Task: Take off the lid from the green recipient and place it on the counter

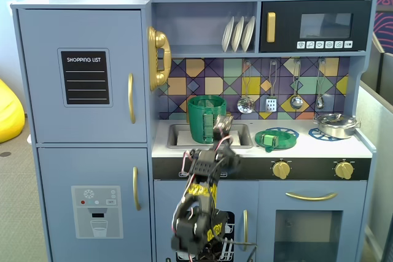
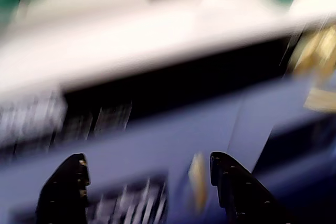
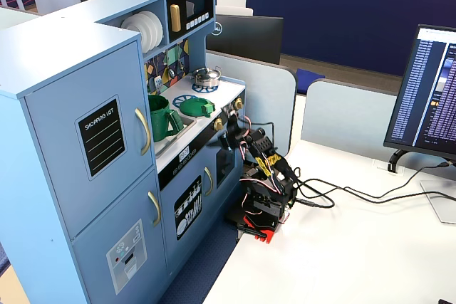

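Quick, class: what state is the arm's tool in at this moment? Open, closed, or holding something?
Tool: open and empty; the blurred wrist view shows its two dark fingers apart with nothing between them.

Green lid (image 1: 276,138) on white counter (image 1: 307,144) — blue burner print; dark-green recipient (image 1: 206,118).
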Controlling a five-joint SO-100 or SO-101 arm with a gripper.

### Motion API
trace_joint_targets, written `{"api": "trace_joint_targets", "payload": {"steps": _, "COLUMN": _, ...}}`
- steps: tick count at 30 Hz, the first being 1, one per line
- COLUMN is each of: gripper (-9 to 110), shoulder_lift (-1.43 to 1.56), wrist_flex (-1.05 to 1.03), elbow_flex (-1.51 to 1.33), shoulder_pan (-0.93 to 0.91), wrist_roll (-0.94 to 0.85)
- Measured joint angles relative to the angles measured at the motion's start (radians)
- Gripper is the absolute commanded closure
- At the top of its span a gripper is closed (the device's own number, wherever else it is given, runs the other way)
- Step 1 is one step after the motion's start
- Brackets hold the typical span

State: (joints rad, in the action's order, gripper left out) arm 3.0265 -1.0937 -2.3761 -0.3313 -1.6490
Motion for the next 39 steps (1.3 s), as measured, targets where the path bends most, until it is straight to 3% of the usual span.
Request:
{"api": "trace_joint_targets", "payload": {"steps": 10, "gripper": 99, "shoulder_lift": 0.135, "wrist_flex": -0.233, "elbow_flex": -0.304, "shoulder_pan": 0.247, "wrist_roll": -0.017}}
{"api": "trace_joint_targets", "payload": {"steps": 19, "gripper": 100, "shoulder_lift": 0.12, "wrist_flex": 0.029, "elbow_flex": -0.614, "shoulder_pan": 0.351, "wrist_roll": 0.095}}
{"api": "trace_joint_targets", "payload": {"steps": 23, "gripper": 100, "shoulder_lift": 0.143, "wrist_flex": 0.06, "elbow_flex": -0.629, "shoulder_pan": 0.393, "wrist_roll": 0.144}}
{"api": "trace_joint_targets", "payload": {"steps": 32, "gripper": 101, "shoulder_lift": 0.153, "wrist_flex": -0.242, "elbow_flex": -0.626, "shoulder_pan": 0.383, "wrist_roll": 0.107}}
{"api": "trace_joint_targets", "payload": {"steps": 39, "gripper": 101, "shoulder_lift": 0.153, "wrist_flex": -0.255, "elbow_flex": -0.626, "shoulder_pan": 0.38, "wrist_roll": 0.118}}
